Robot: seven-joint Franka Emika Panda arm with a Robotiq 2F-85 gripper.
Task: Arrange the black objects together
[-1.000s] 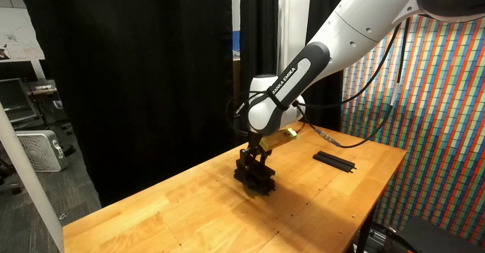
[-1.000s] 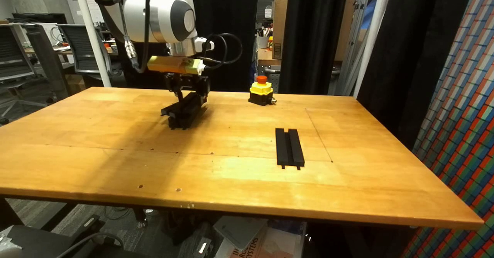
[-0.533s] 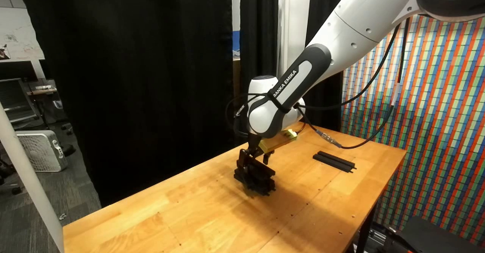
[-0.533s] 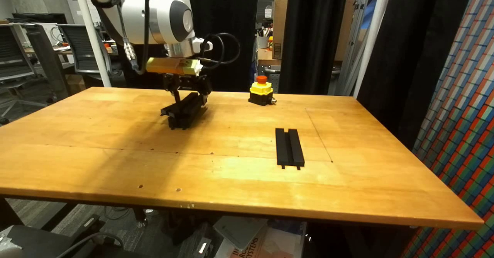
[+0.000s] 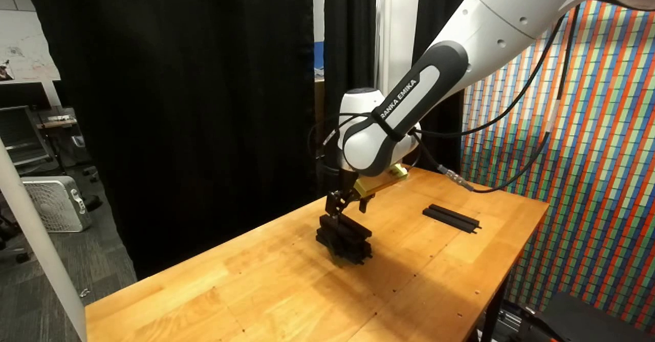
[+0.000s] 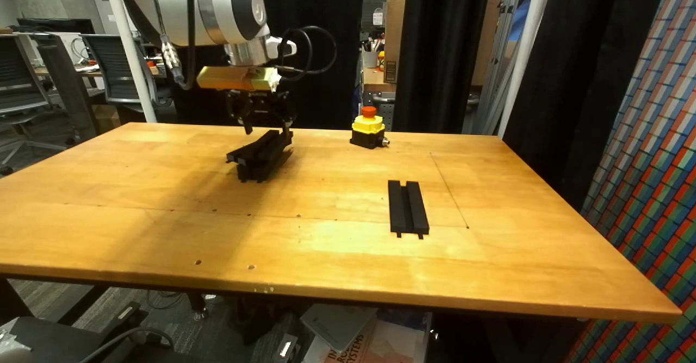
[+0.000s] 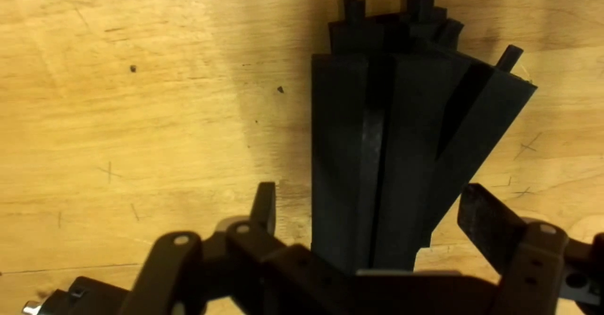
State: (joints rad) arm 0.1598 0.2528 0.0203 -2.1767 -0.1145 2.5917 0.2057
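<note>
Several matte-black bars lie crossed on one another in a pile (image 5: 345, 239) on the wooden table, seen in both exterior views. From above in the wrist view, two upper bars (image 7: 337, 140) run nearly parallel, while another bar (image 7: 481, 121) slants out from under them to the right. My gripper (image 7: 368, 190) is open, a finger on either side of the pile and nothing gripped. In an exterior view the gripper (image 6: 267, 132) hovers just above the far end of the pile. A separate pair of black bars (image 6: 408, 208) rests side by side, away from the pile.
A yellow box with a red button (image 6: 368, 129) on a black base stands near the table's back edge. Black curtains (image 5: 179, 101) hang close behind the table. A black cable (image 5: 511, 173) loops from the arm over the table.
The fingers have spread apart, letting go of the top of the pile, and the arm has since risen a little. The pile and the separate pair have stayed in place.
</note>
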